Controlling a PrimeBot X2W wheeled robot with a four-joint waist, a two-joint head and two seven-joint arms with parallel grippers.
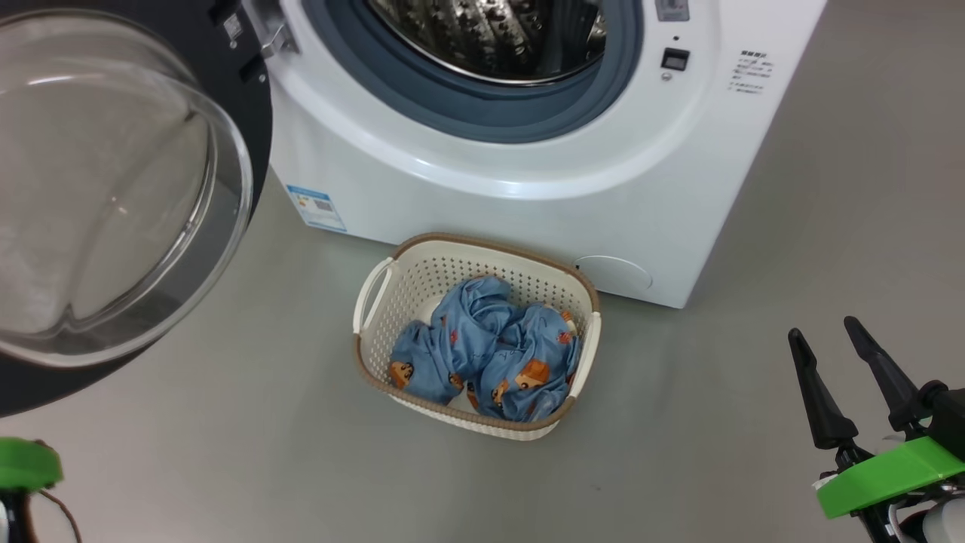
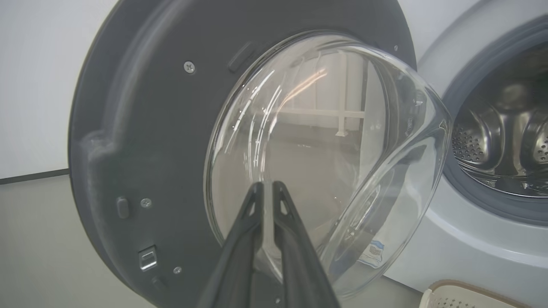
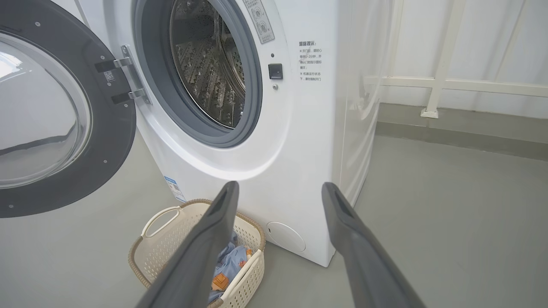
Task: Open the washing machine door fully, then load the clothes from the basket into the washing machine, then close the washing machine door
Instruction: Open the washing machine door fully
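Clothes (image 1: 490, 347), light blue with small orange-brown figures, lie bunched in the basket (image 1: 411, 275), heaped toward its near and right side. A little of the cream bottom shows bare at the far left. The basket stands on the grey floor (image 1: 226, 467) just in front of the washing machine (image 1: 528, 196), below its mouth and near the round cover (image 1: 612, 273) low on the white front. Whether it touches that front cannot be told. A small blue label (image 1: 317, 207) sits at the machine's lower left corner. Higher up, the grey gasket (image 1: 482, 105) rings the steel drum (image 1: 490, 38), whose perforated wall and ribs show through the open mouth.

The washing machine door (image 1: 113, 204) hangs swung out on the robot's left, carried by two hinge brackets (image 3: 124, 79) at the left side of the opening. Its dark inner face and bulging clear glass bowl are turned toward the robot.

The left tool (image 2: 267, 186) points at the lower part of that bowl. Its two dark fingers are drawn narrow, with only a thin slit between them and nothing clamped there. Whether the tips touch the glass cannot be told. In the head view a green collar (image 1: 26, 464) shows at the lower left edge, beneath the door.

The right tool (image 1: 823, 330) hovers at the lower right, well apart from the basket, its fingers spread wide and empty, aimed toward the machine's front. Beyond the machine's right side a white railing (image 3: 432, 85) runs along the wall.
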